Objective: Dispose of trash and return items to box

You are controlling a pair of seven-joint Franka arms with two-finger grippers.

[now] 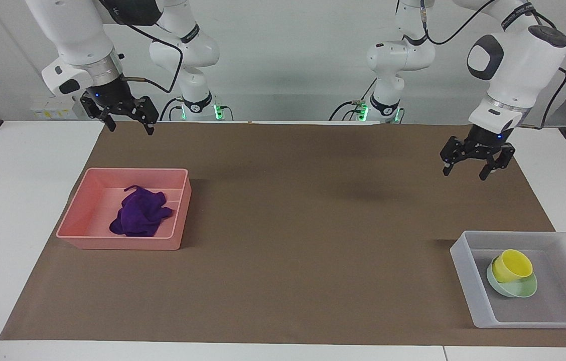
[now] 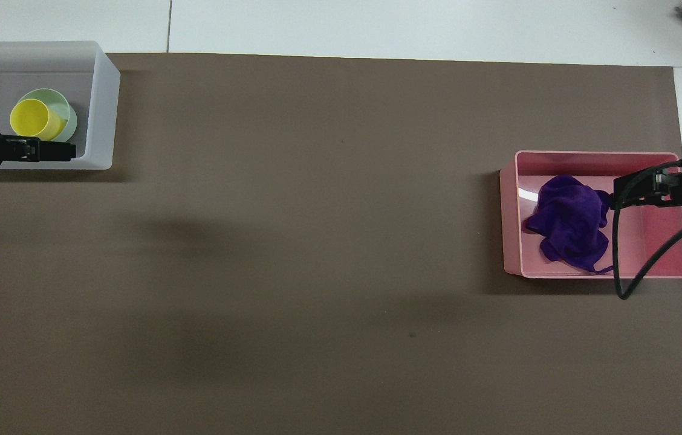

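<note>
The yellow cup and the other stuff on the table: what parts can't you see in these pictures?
- Green bowl, both views: the yellow cup sitting in it covers most of its inside.
- Clear box, overhead view: one end is cut off by the picture's edge, and the left claw covers part of its wall.
- Pink bin, both views: the purple cloth hides the floor under it.
</note>
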